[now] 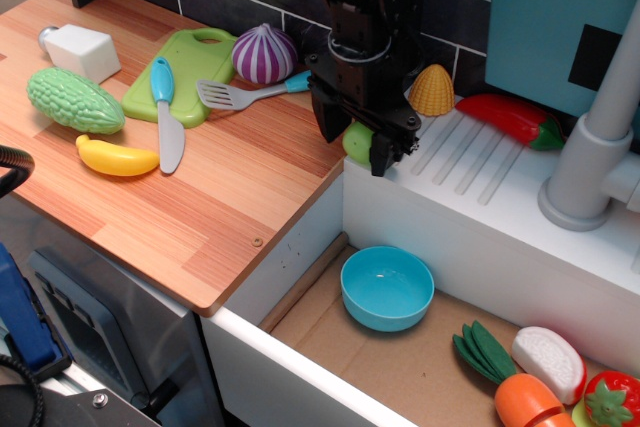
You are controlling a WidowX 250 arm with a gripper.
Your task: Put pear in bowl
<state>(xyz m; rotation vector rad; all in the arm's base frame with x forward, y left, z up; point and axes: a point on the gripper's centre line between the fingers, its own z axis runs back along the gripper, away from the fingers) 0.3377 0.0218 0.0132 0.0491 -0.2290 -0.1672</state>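
Note:
The pear [357, 142] is a small light yellow-green fruit at the left edge of the white drainboard [480, 207], mostly hidden by my gripper. My black gripper [354, 148] is open, with one finger on each side of the pear and its tips low beside it. The light-blue bowl [387, 287] sits empty on the brown floor below, in front of the drainboard, directly beneath and toward the front of the gripper.
On the wooden counter: purple onion [263, 53], spatula [240, 93], green cutting board [185, 72], blue knife [166, 112], banana [117, 157], bumpy green gourd [75, 100], white shaker [78, 50]. Corn [432, 90] and red pepper [515, 119] lie on the drainboard. Carrot [520, 392] at lower right.

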